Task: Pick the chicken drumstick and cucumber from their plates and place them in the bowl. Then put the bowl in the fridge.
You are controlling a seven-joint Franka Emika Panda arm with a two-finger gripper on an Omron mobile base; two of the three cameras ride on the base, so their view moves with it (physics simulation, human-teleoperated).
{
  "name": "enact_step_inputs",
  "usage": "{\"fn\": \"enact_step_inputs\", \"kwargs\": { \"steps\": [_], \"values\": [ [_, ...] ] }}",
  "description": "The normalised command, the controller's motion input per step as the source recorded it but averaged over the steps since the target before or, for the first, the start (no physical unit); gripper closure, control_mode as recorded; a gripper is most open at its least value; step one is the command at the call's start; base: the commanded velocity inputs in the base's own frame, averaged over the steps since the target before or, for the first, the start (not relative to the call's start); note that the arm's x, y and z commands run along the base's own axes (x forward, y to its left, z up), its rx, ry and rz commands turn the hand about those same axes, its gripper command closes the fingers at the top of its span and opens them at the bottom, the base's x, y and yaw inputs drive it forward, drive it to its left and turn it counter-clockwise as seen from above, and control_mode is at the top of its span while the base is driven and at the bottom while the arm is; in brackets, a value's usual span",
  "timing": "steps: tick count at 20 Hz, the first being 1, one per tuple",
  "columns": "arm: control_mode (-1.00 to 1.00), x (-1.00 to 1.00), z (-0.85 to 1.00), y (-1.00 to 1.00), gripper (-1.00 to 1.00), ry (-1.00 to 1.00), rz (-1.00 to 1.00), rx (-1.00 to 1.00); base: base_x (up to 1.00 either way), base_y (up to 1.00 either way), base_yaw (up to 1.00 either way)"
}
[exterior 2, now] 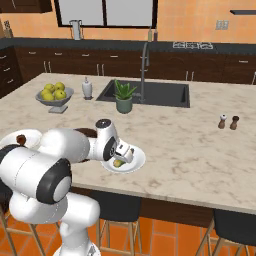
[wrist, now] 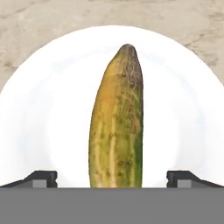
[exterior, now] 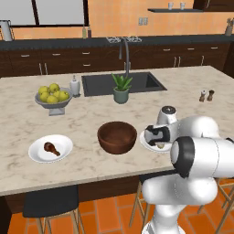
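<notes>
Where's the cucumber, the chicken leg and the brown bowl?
cucumber (wrist: 117, 127), hand view, middle of its body.
chicken leg (exterior: 50, 148), left base view, its meaty end, on the left plate.
brown bowl (exterior: 117, 137), left base view, inside near its middle.

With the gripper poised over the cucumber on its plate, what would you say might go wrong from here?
The open gripper straddles the cucumber near its middle, but it might still pivot or slip out when lifted. Descending too far could press the fingertips into the plate. The bowl sits close beside that plate, so a low carry might clip its rim.
</notes>
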Motion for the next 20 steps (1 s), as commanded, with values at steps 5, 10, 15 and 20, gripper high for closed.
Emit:
{"fn": "enact_step_inputs", "kwargs": {
  "steps": [5,10,15,20],
  "values": [
    [-1.0,0.37,-0.28,-0.08,-1.0,0.1,0.0,0.0,0.0,0.0,0.0],
    [-1.0,0.22,-0.31,-0.19,-1.0,0.06,0.0,0.0,0.0,0.0,0.0],
    [-1.0,-0.22,-0.23,-0.06,1.0,0.0,0.0,0.0,0.0,0.0,0.0],
    [-1.0,-0.23,0.29,-0.01,1.0,-0.01,0.04,0.0,0.0,0.0,0.0]
  ]
}}
